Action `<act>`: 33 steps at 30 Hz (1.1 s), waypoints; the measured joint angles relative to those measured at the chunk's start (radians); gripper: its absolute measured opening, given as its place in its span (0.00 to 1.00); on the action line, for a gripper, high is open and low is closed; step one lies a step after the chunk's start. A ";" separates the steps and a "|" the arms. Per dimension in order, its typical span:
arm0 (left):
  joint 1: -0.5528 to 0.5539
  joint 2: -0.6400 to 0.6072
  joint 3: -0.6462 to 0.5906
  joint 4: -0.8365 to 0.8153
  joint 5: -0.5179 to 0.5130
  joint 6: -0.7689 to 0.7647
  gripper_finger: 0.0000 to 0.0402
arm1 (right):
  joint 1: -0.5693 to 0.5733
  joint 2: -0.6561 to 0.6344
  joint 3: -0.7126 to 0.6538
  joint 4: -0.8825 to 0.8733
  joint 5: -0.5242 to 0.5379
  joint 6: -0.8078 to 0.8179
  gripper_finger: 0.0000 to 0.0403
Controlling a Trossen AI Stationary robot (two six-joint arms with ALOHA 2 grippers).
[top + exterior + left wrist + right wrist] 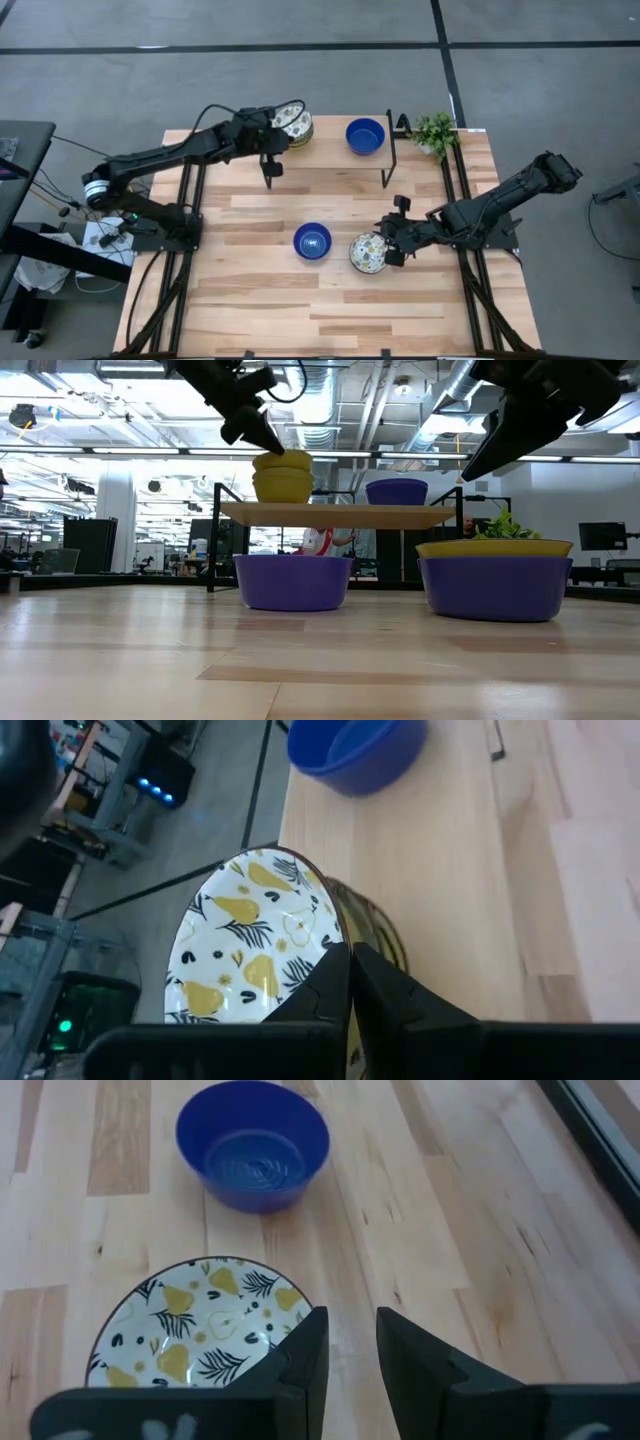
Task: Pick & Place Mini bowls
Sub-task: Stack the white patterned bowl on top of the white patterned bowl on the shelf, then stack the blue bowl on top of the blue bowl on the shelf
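Note:
A patterned mini bowl [250, 945] tops a stack of bowls [282, 485] at the left end of a raised shelf [340, 515]. My left gripper [350, 965] is shut on it. A blue mini bowl [365, 135] stands on the shelf's right part. On the table stand a second blue mini bowl [312, 241] and, to its right, another patterned mini bowl [366, 254]. My right gripper [350, 1335] is open at that bowl's right rim. One of its fingers [305, 1350] is over the rim, and bare wood shows between the two. My left gripper pinches the top bowl's rim [335, 925], one finger over the patterned inside and one outside. The fingers slant down from the table's left. The bowl is tilted and rests on the stack beneath it [385, 935].
A small green plant [435, 130] stands at the far right corner, beside the shelf's black frame [390, 150]. The near half of the table [320, 310] is bare wood. In the low view the right-hand bowl [495, 575] shows a yellow rim over a blue wall.

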 joint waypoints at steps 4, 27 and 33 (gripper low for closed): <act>0.001 0.014 0.000 -0.007 -0.009 -0.007 0.02 | 0.000 0.000 0.000 -0.003 0.000 0.000 0.20; 0.000 0.015 0.000 -0.045 -0.009 -0.050 0.15 | 0.000 0.000 0.000 -0.003 -0.005 0.000 0.20; 0.000 0.015 0.000 -0.045 -0.009 -0.053 0.23 | 0.000 0.000 0.000 -0.003 -0.005 0.000 0.20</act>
